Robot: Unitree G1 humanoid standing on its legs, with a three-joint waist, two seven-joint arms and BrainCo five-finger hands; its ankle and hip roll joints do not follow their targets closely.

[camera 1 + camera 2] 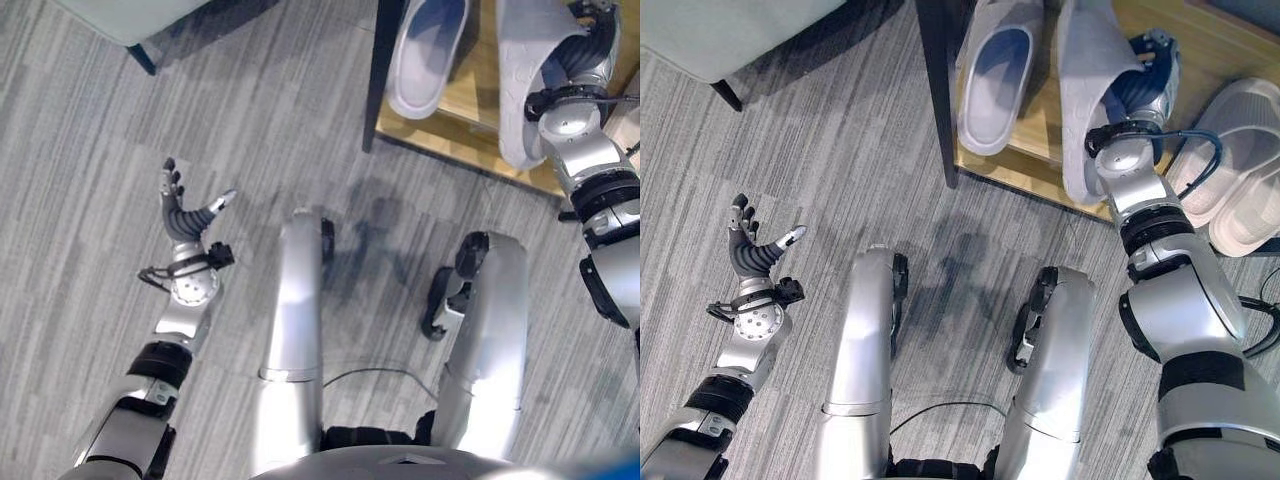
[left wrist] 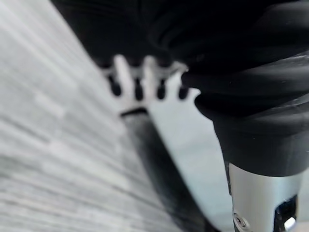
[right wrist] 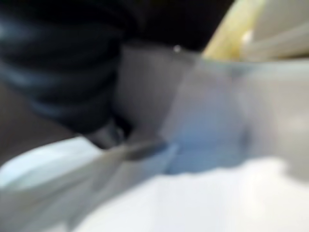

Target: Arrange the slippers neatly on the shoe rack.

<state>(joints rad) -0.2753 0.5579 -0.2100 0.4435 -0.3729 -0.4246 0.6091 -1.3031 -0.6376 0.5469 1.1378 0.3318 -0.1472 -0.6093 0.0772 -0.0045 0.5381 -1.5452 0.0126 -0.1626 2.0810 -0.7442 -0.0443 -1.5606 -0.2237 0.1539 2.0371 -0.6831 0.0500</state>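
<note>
Right hand [image 1: 1145, 75] seemingly grips tilted slipper [image 1: 1085, 90] on shoe rack [image 1: 1040, 130]

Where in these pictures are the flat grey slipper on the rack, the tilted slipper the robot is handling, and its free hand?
flat grey slipper [image 1: 997, 80], right eye view, on its blue-grey insole.
tilted slipper [image 1: 1087, 100], right eye view, on its upturned side.
left hand [image 1: 182, 215], left eye view, on the dark palm cover.

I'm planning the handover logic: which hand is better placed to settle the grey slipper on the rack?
Right. The right hand is already at the grey slipper on the shoe rack; the left hand hangs open over the floor, far away.
</note>
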